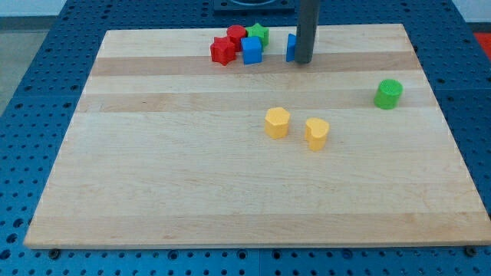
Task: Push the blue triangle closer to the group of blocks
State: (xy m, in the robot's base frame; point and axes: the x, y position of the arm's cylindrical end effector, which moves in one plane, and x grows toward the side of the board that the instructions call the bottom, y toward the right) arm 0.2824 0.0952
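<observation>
The blue triangle point(291, 47) stands near the view's top, mostly hidden behind my rod. My tip point(304, 61) rests on the board against the triangle's right side. To its left is a tight group: a red star-like block point(222, 51), a red round block point(235, 34), a blue cube point(252, 50) and a green star-like block point(258, 33). A small gap separates the triangle from the blue cube.
The wooden board point(230, 199) lies on a blue perforated table. A yellow hexagonal block point(277, 123) and a yellow heart-like block point(316, 133) sit mid-board. A green cylinder point(388, 93) stands toward the view's right.
</observation>
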